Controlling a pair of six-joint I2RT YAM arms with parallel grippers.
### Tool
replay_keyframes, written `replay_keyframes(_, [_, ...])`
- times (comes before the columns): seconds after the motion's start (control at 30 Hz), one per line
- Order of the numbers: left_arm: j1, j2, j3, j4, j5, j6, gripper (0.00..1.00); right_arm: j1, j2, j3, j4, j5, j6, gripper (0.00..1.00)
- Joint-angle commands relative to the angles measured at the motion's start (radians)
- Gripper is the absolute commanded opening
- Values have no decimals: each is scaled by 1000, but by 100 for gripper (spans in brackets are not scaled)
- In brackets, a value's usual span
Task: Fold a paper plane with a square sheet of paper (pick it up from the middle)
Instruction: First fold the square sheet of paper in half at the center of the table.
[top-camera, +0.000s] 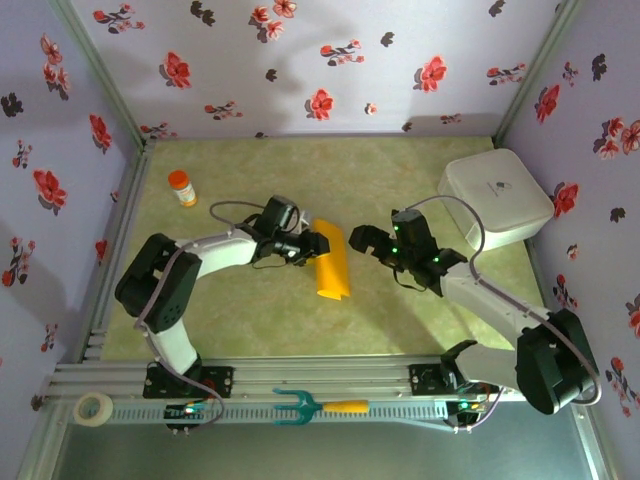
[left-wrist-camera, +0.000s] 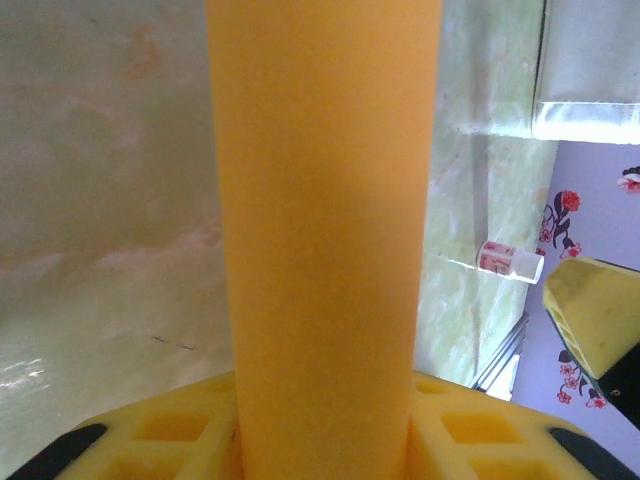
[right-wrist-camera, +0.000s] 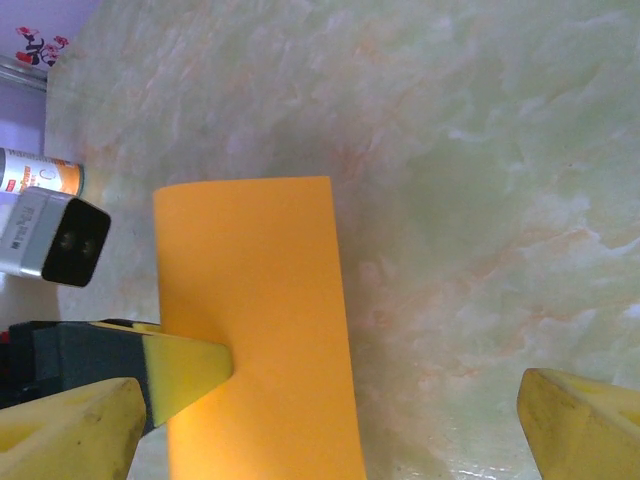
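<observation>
A green marbled mat (top-camera: 260, 330) covers the table. A rounded white plastic box (top-camera: 495, 200) sits at the back right, behind the right arm; its small dark mark is unreadable.

The orange-yellow square sheet of paper (top-camera: 332, 262), loosely folded over, lies mid-mat between the grippers. The left gripper (top-camera: 312, 243) is partly closed, with the folded sheet between its two fingers; I cannot tell whether it pinches. The right gripper (top-camera: 366, 242) gapes wide and empty just beside the sheet.

An orange-handled teal fork (top-camera: 300, 407) and a tape roll (top-camera: 93, 407) rest on the front rail. The orange-capped bottle (top-camera: 182, 188) stands back left, its red-printed label illegible.
</observation>
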Motion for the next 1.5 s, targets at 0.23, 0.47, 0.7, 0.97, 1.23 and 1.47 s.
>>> replay_keyframes(0.23, [19, 70, 21, -49, 26, 80, 38, -5, 92, 59, -2, -84, 4, 93])
replay_keyframes(0.47, [22, 83, 14, -86, -14, 104, 41, -2, 134, 61, 10, -104, 21, 92])
replay_keyframes(0.7, [20, 71, 21, -154, -114, 130, 52, 1, 147, 55, 19, -101, 31, 92])
replay_keyframes(0.97, [10, 15, 47, -263, -238, 186, 64, 7, 178, 58, 39, -117, 35, 92])
replay_keyframes(1.23, [9, -17, 50, -336, -340, 212, 57, 16, 218, 66, 71, -143, 41, 89])
replay_keyframes(1.47, [7, 28, 71, -350, -314, 230, 56, 21, 228, 57, 90, -143, 48, 88])
